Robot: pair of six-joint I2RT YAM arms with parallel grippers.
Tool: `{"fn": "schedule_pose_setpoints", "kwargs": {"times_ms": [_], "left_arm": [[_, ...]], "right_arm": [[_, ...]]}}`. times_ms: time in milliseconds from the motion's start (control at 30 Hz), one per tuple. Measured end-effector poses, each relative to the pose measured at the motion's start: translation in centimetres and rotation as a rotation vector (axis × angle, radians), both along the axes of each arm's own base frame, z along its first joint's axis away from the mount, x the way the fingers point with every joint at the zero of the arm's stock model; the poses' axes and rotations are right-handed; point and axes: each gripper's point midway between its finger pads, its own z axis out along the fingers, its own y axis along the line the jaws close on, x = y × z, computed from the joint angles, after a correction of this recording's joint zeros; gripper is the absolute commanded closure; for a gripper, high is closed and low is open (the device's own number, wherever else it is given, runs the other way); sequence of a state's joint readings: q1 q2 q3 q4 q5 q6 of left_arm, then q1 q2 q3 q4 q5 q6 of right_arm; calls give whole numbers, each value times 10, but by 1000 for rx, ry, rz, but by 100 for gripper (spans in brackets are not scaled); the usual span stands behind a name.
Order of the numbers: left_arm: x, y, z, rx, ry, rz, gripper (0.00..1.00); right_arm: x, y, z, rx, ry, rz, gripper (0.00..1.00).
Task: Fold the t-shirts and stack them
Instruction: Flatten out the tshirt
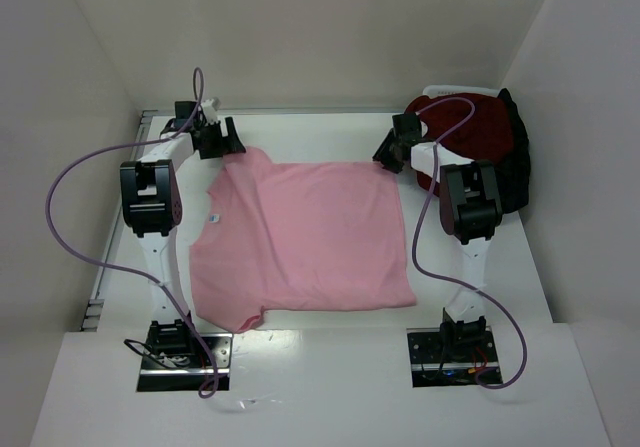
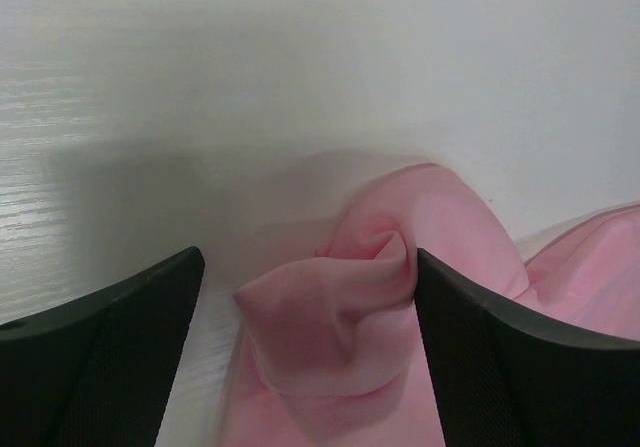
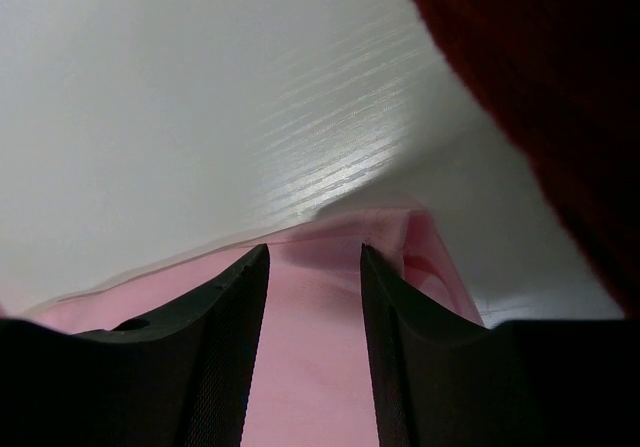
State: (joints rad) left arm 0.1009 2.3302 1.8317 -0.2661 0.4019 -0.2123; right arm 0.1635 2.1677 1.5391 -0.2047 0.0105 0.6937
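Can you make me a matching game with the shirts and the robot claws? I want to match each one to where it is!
Things:
1. pink shirt
2. dark red shirt
3. left claw
4. right claw

Places:
A. open, at the pink shirt's far right corner
B. bunched in the far right corner of the table
C. spread flat in the middle
D. open, around the pink shirt's bunched-up far left corner

Pairs: 1-C, 2-B, 3-D, 4-A

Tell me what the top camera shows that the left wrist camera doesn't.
Only the top view: the whole pink t-shirt spread flat, the right end effector at its far right corner, and the dark red t-shirt and black t-shirt heaped far right. Only the left wrist view: a bunched fold of sleeve between the open fingers, close up. Both: that pink t-shirt, the white table, the left end effector.
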Motion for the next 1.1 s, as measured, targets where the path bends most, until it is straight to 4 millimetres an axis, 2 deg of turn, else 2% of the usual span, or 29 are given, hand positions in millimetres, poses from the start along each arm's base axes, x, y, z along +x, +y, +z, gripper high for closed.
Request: {"fn": "schedule_pose_setpoints", "kwargs": {"times_ms": [100,233,267,367,400,467,533,667,767,800,833,900,933,967,1000,1033,1100], "left_arm": [[-1,-2,0,-10,1,-8,10],[-3,-4,0,-24,8,-16,19],[-4,-5,0,-27,11,-16,27],[-5,-7,0,-48,25,-9,44],[-5,-8,0,-57,26,-8,57],[-4,-10,0,-77,29,1,78],[-2,-13,0,-94,26,6,84],[4,-17,6,-117,3,18,88],[11,-17,13,-117,-29,17,83],[14,-17,16,-115,-43,14,79],[16,-17,20,-115,-57,8,70],[22,-19,30,-116,-94,-12,61],[26,-19,35,-115,-115,-20,50],[29,-19,40,-108,-136,-32,12],[31,-19,43,-101,-152,-39,4],[32,-19,44,-101,-156,-37,1],[33,-17,44,-93,-156,-31,1]], "right_arm": [[0,-1,-1,-8,1,-3,52],[-1,-2,-1,-12,4,-4,52],[-1,-2,-1,-13,3,-5,52],[-1,-2,-1,-13,3,-5,52],[-1,-2,-1,-13,3,-6,52],[-1,-2,-1,-14,3,-6,52],[-1,-3,-1,-15,3,-6,52],[0,-3,-1,-16,3,-8,52],[0,-4,-1,-17,3,-10,52],[0,-4,-1,-17,3,-10,51],[0,-4,-1,-17,3,-10,51],[0,-4,-1,-18,2,-9,51],[0,-4,-1,-19,2,-8,51],[0,-4,-1,-19,2,-7,51],[0,-4,-1,-19,2,-7,51],[0,-4,-1,-19,2,-7,51],[0,-4,-1,-19,2,-6,51]]}}
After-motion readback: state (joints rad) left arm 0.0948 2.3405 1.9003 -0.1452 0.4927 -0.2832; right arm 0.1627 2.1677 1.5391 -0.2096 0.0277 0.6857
